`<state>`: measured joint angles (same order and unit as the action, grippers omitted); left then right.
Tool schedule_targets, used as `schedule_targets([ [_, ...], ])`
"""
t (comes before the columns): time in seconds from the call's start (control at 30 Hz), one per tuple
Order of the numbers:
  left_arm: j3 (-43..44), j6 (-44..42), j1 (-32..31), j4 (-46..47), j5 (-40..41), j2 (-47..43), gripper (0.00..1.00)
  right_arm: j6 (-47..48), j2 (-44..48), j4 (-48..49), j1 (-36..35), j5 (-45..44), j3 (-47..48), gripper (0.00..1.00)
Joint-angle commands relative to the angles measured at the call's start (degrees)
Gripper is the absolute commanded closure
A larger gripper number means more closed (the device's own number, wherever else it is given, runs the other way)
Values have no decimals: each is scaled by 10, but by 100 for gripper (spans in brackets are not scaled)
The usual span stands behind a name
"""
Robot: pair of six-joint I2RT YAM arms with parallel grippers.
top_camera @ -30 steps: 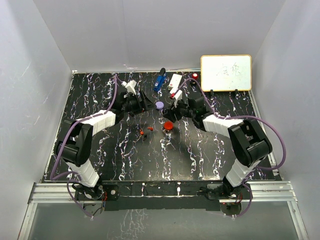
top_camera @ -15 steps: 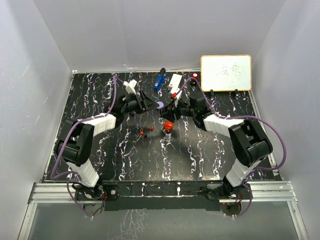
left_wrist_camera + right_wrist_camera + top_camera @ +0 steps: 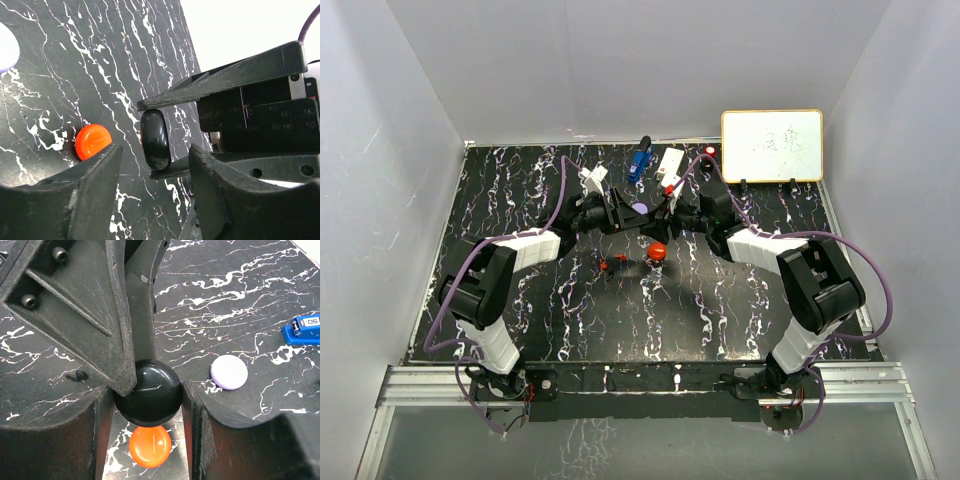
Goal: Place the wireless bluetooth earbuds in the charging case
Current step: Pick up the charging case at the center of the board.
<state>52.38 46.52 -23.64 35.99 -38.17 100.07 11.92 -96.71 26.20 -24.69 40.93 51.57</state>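
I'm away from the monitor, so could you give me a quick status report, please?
Right gripper shut on black case. Left gripper open, right at the case. Small red earbuds lie loose, outside it. Red disc below, not touching.

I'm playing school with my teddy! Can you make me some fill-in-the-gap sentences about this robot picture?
1. The shiny round case is ___ in colour.
2. The gripper pinching it belongs to the robot's ___ arm.
3. The stapler-like gadget lying on the table is ___ in colour.

Missing words: black, right, blue.
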Motion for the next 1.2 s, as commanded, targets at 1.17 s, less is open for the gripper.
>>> schedule_targets([
  [1.17,19,9,-6,55,-7,13,63,-13,22,67,2,30,4,100],
])
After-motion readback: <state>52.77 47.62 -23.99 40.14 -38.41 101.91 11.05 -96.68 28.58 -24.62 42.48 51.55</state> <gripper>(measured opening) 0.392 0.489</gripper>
